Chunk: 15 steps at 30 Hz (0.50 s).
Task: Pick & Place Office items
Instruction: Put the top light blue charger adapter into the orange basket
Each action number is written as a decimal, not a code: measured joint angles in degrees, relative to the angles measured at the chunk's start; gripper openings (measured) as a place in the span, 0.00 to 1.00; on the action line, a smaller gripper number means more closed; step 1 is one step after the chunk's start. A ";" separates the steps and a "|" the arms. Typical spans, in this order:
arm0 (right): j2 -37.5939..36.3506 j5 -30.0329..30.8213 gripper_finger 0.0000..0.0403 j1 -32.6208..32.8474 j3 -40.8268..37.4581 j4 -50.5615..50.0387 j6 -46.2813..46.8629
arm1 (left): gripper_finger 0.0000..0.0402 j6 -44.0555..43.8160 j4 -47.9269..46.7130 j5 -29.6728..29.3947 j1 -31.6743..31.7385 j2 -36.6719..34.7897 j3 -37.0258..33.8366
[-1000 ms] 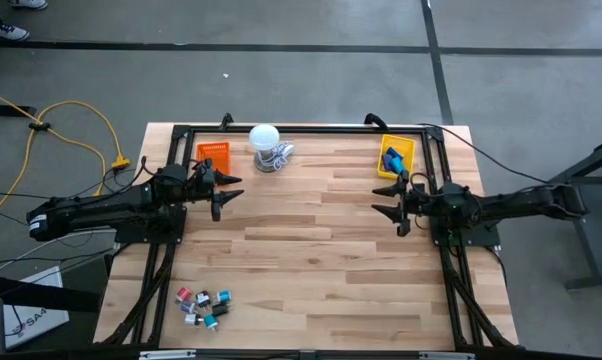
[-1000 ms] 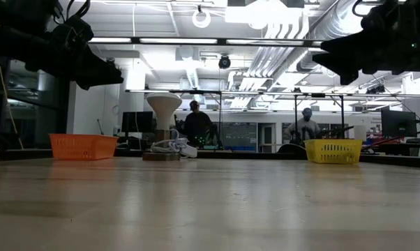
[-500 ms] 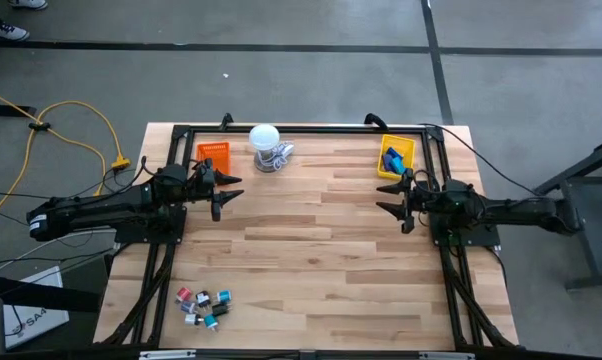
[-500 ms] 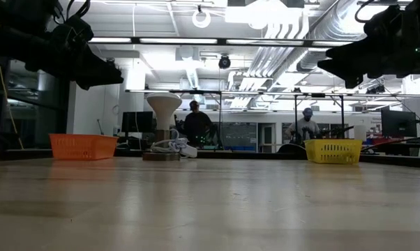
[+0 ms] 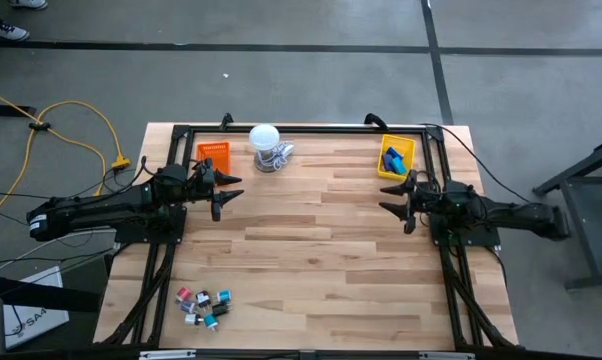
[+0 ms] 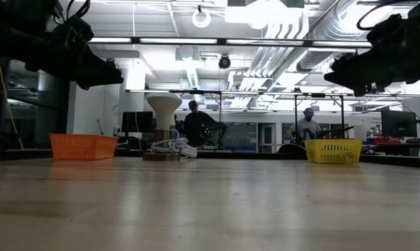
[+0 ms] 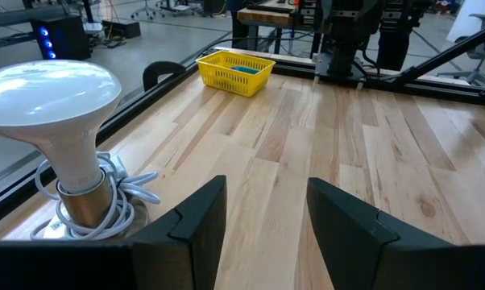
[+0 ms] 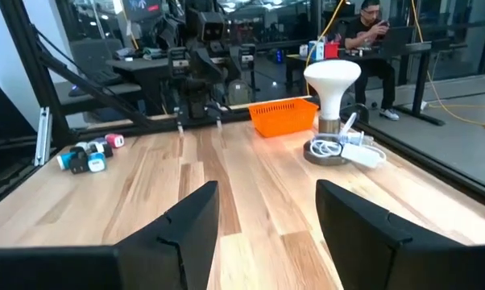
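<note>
white lamp (image 5: 265, 137) between trays (image 5: 212, 153)

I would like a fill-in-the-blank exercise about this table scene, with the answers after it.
1. The blue pieces lie in the ____ tray.
2. The pile of office items lies nearer the ____ arm's side.
3. The white lamp stands beside the ____ tray.
4. The jaws of both the left gripper and the right gripper are ____.

Answers: yellow; left; orange; open

Small office items (image 5: 204, 306) clustered, table's near-left
</note>
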 joint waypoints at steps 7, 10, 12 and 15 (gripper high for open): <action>-4.03 -1.23 0.48 -0.02 -0.04 -2.80 -0.66 | 0.42 0.00 -0.01 -0.01 0.00 0.00 0.01; -4.70 -1.39 0.48 -0.02 -0.04 -2.86 -1.29 | 0.42 0.00 0.00 0.00 0.00 0.02 -0.01; -4.78 -1.43 0.48 -0.02 -0.04 -2.93 -1.37 | 0.42 -0.02 0.00 0.00 0.00 0.01 0.02; -4.79 -1.45 0.48 -0.02 -0.04 -3.03 -1.37 | 0.42 -0.01 -0.01 0.00 0.00 0.02 -0.01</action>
